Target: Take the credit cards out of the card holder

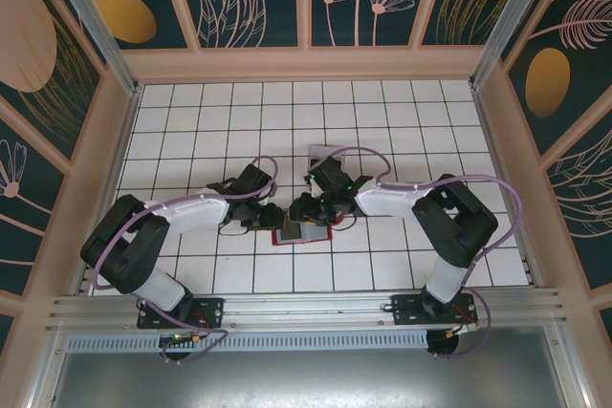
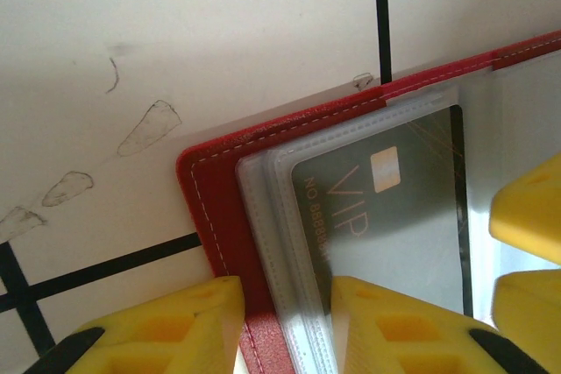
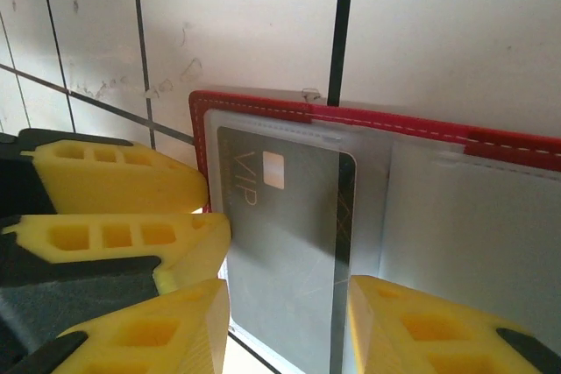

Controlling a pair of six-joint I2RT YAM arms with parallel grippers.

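At mid-table, the small red folding card holder (image 1: 301, 234) lies open on the white tiled table (image 1: 382, 121). The left gripper (image 2: 285, 297) is part open over its left edge. The right gripper (image 3: 289, 308), jaws apart, straddles the dark grey VIP card (image 3: 280, 234); I cannot tell whether it grips.

Both arms reach inward, tips nearly meeting: left pincer (image 2: 285, 304) part open, right pincer (image 3: 289, 304) with jaws apart.

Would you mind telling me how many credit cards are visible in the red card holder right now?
1. A dark VIP card sits in the top clear sleeve of the open card holder. Others may be hidden in the sleeves stacked beneath it.
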